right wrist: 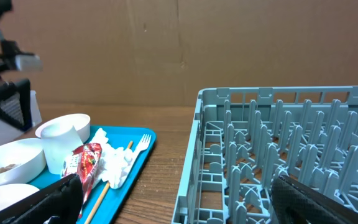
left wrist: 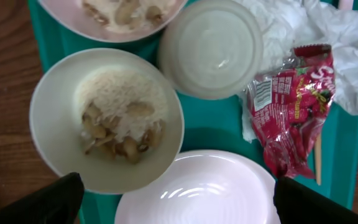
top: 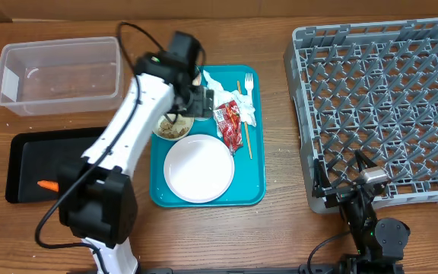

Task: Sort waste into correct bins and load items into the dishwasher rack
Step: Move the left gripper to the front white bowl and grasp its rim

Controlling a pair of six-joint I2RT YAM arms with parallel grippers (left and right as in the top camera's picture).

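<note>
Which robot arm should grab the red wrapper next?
Left. The left gripper hovers open over the teal tray, right by the wrapper; the right gripper sits far off beside the rack.

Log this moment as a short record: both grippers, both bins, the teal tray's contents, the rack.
left gripper: open, holding nothing, above the teal tray
right gripper: open, holding nothing, by the rack's near corner
clear tub: looks empty
black tray: holds one carrot
teal tray contents: plate, two bowls with food scraps, cup, wrapper, napkins, fork, stick
rack: no dishes loaded yet
</note>
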